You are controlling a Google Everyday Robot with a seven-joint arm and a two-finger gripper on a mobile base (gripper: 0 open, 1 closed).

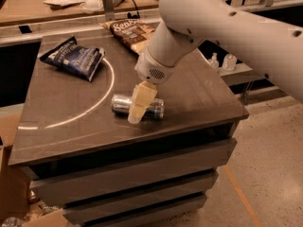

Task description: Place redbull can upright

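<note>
The redbull can [122, 104] lies on its side near the front middle of the dark table [199, 98], its silver end pointing left. My gripper [138, 109] hangs from the white arm and is lowered over the can's middle. It is open, with one cream finger [140, 102] in front of the can and its tip down at the table. The other finger is hidden behind the can. The can's middle is covered by the finger.
A dark blue chip bag [73, 58] lies at the back left. A brown chip bag [131, 32] lies at the back middle. A white arc [97, 103] is marked on the tabletop. A cluttered wooden bench [57, 4] stands behind, and floor lies to the right.
</note>
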